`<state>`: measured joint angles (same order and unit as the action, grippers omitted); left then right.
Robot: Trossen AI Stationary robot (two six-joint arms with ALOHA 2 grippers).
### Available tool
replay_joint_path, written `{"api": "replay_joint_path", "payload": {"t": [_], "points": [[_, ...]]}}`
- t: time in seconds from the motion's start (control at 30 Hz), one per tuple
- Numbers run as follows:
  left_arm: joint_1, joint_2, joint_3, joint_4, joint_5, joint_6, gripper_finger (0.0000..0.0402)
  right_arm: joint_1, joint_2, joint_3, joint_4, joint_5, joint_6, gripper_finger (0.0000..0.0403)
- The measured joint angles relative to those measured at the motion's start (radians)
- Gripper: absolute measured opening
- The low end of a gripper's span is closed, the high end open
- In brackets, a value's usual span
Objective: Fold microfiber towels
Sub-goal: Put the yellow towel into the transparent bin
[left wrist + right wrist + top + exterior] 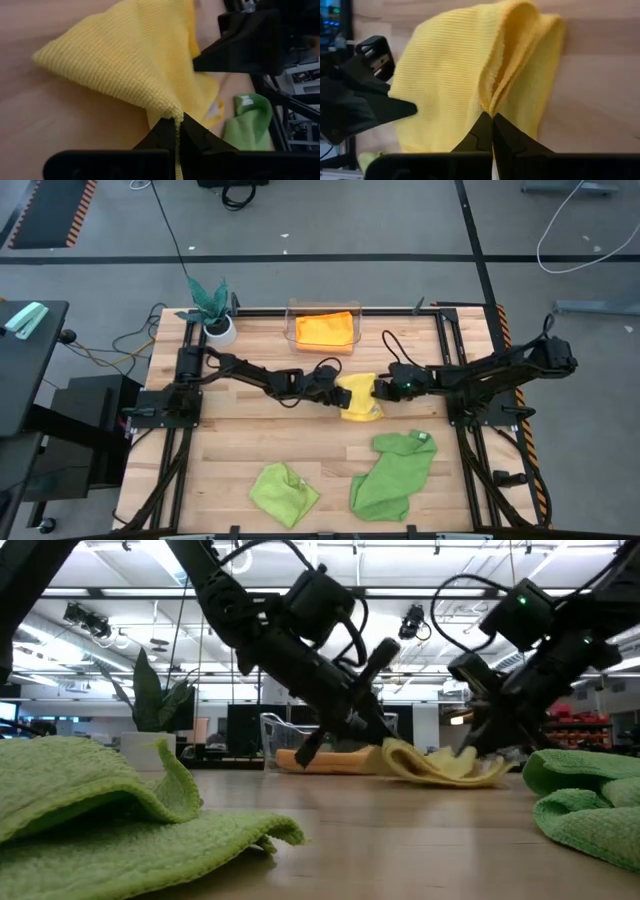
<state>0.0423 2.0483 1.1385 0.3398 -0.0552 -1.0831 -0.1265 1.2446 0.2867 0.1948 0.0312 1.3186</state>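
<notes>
Both hands (341,393) (380,389) pinch yellow towel (360,402) over wooden table (240,440).

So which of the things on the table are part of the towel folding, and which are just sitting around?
Part of the job:
- yellow towel, pinched by left gripper and right gripper
- orange towel
- lime green towel
- mid-green towel

Just lying about:
- clear bin around the orange towel
- potted plant

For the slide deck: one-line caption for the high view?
Left gripper and right gripper pinch opposite edges of the plush yellow microfiber towel at mid-table.
</notes>
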Motion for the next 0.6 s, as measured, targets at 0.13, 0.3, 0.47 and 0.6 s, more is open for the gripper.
{"api": "replay_joint_path", "payload": {"t": [0.13,0.3,0.47,0.6], "points": [[0.007,-0.055,0.001,-0.027,-0.012,0.045,0.0008,0.0,-0.001,0.072,-0.101,-0.003,-0.06,0.0002],[0.029,-0.131,0.001,-0.126,-0.029,0.081,0.0008,-0.001,-0.001,0.156,-0.243,-0.005,-0.141,0.0001],[0.043,-0.183,0.001,-0.166,-0.03,0.105,0.0008,-0.009,-0.001,0.231,-0.256,0.001,-0.193,0.0],[0.057,-0.228,0.001,-0.191,-0.03,0.122,0.0008,-0.032,-0.002,0.296,-0.276,0.001,-0.234,0.0]]}}
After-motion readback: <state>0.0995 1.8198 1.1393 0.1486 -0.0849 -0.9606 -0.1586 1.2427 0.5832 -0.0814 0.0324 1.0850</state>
